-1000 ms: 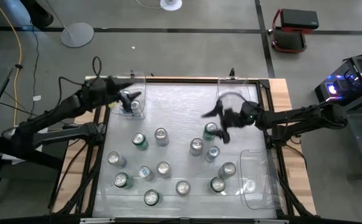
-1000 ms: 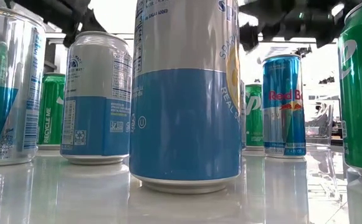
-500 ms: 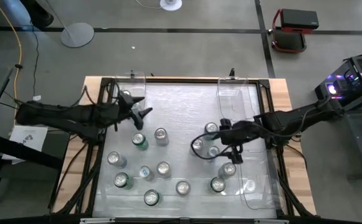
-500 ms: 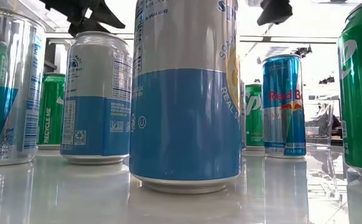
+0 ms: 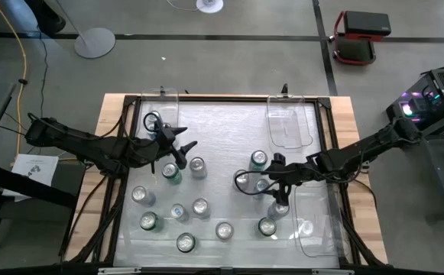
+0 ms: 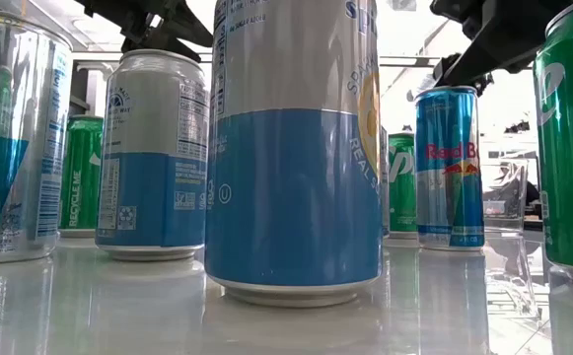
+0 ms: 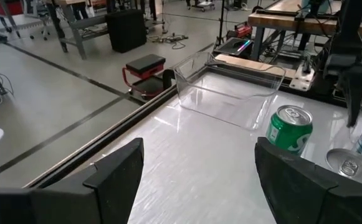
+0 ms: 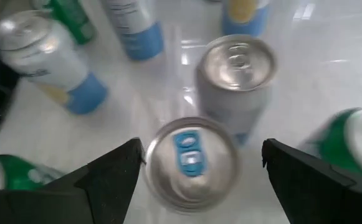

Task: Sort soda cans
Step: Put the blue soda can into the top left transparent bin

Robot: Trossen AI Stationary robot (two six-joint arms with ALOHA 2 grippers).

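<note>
The left tool [image 5: 182, 145] is hovering released over the table [image 5: 225, 126], just beside a green-sided can [image 5: 170, 173]. The soda cans [image 5: 200, 206] are standing scattered mid-table. The right tool [image 5: 270, 176] is spreading released above a blue-tabbed can [image 8: 192, 159].

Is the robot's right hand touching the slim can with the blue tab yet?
Apart. In the right wrist view the open right hand straddles the slim silver-topped can, with table showing between each finger and the can.
</note>
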